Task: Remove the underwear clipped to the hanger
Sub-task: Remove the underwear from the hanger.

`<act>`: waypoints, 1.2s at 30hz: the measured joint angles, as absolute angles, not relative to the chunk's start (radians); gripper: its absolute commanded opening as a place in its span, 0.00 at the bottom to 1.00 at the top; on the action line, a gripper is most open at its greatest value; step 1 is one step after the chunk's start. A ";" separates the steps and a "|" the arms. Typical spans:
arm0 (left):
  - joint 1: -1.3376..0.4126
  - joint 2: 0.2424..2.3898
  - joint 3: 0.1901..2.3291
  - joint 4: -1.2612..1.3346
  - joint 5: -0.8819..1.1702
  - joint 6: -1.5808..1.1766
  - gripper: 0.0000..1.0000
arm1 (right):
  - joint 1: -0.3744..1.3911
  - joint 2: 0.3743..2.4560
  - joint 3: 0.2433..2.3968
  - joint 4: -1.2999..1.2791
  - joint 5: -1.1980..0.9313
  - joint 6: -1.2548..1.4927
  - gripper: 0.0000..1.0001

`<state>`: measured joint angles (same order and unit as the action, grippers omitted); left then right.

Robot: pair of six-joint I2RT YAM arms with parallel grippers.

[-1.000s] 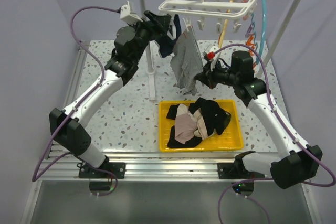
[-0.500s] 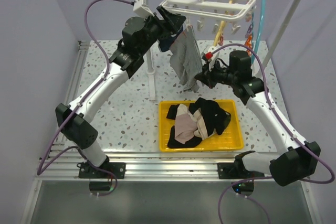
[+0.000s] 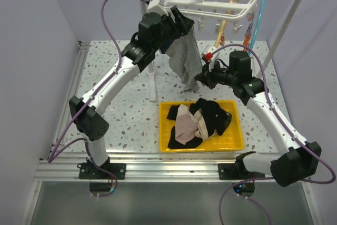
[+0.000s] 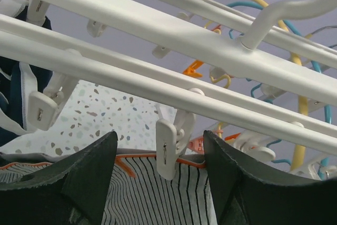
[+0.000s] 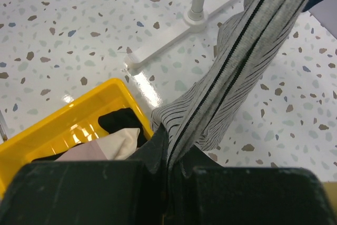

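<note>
The grey striped underwear (image 3: 184, 61) hangs from the white clip hanger (image 3: 210, 3), pinched by a white clip (image 4: 169, 148) at its orange-trimmed waistband (image 4: 142, 188). My left gripper (image 3: 184, 22) is raised to the hanger; its jaws (image 4: 160, 146) stand open, one on each side of that clip without touching it. My right gripper (image 3: 202, 80) is shut on the lower end of the same striped garment (image 5: 247, 61), pulling it taut over the tray. A navy piece of underwear (image 4: 10, 77) hangs from clips at the hanger's left end.
A yellow tray (image 3: 237, 140) in front of the rack holds black (image 3: 213, 114) and pale pink-beige (image 3: 185, 127) garments. The rack's white left and right uprights (image 3: 287, 25) flank the hanger. Coloured hangers (image 3: 253, 19) dangle from the rail behind.
My left arm has swung right, bringing its jaws around the clip on the striped garment, and they have narrowed slightly. The right arm has held still.
</note>
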<state>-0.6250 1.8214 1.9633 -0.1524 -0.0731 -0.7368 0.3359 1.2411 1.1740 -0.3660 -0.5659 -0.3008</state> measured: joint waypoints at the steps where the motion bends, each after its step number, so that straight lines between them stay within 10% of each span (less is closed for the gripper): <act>1: -0.625 1.833 1.973 -0.156 -0.078 -0.736 0.70 | 0.337 1.241 1.174 -0.366 -0.566 -0.301 0.00; 16: -0.664 1.911 2.074 -0.173 -0.178 -0.697 0.59 | 0.348 1.241 1.174 -0.366 -0.566 -0.304 0.00; 25: -0.669 1.924 2.075 -0.153 -0.208 -0.686 0.06 | 0.349 1.241 1.174 -0.366 -0.566 -0.305 0.00; 31: -0.670 1.924 2.075 -0.146 -0.209 -0.677 0.37 | 0.349 1.241 1.174 -0.365 -0.566 -0.305 0.00; 36: -0.670 1.922 2.062 -0.119 -0.210 -0.674 0.09 | 0.349 1.241 1.174 -0.365 -0.562 -0.305 0.00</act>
